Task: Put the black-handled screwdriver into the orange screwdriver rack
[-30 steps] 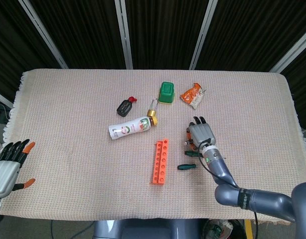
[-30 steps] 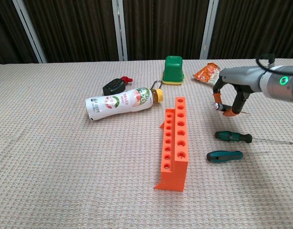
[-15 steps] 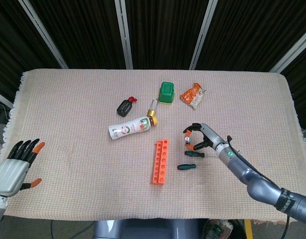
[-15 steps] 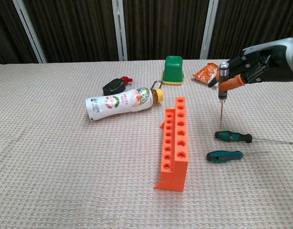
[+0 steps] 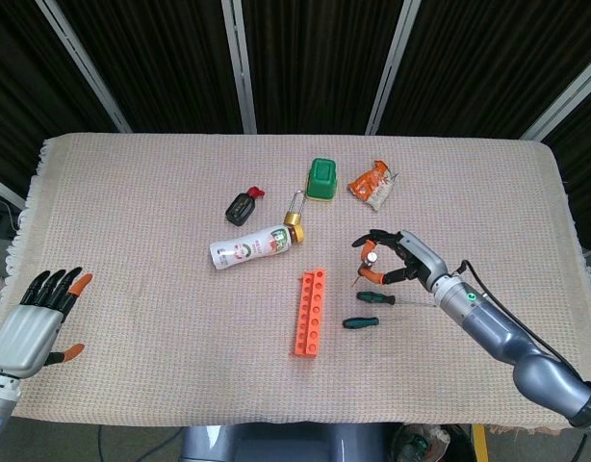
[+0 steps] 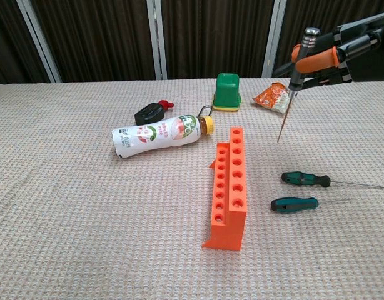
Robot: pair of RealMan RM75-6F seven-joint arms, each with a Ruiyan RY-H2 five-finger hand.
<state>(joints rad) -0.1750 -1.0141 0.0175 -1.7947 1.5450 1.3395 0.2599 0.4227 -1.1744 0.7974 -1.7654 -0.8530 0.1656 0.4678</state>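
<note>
Two hands to watch, and the right hand [image 5: 399,258] has the action: its fingers [image 6: 318,57] pinch the black-handled screwdriver [image 6: 294,83] by the handle, up in the air. In our chest view the tool hangs nearly upright, silver cap on top, thin shaft slanting down to a tip clear of the desk [image 5: 132,241]. Its tip points at the cloth just right of the far end of the orange screwdriver rack [image 6: 229,186], apart from it.

Below our right hand lie two green-handled screwdrivers: the long-shafted one [image 6: 306,180] with its shaft running right, and just nearer us the short green screwdriver [image 6: 294,204]. Both lie flat on the cloth, to the right of the rack.

Our rack stands mid-desk, lengthwise front to back, its rows of holes facing up, none filled.

Moving outward, a white bottle [image 6: 159,135] lies on its side left of the rack's far end, yellow cap toward a brass padlock [image 5: 295,206]. Behind it sits a black bottle with a red cap. A green container [image 6: 227,92] stands at the back, an orange snack packet [image 6: 271,97] to its right.

Far off at the near left corner, our left hand [image 5: 34,322] hovers over the desk edge, fingers [image 5: 47,287] spread, holding nothing.
</note>
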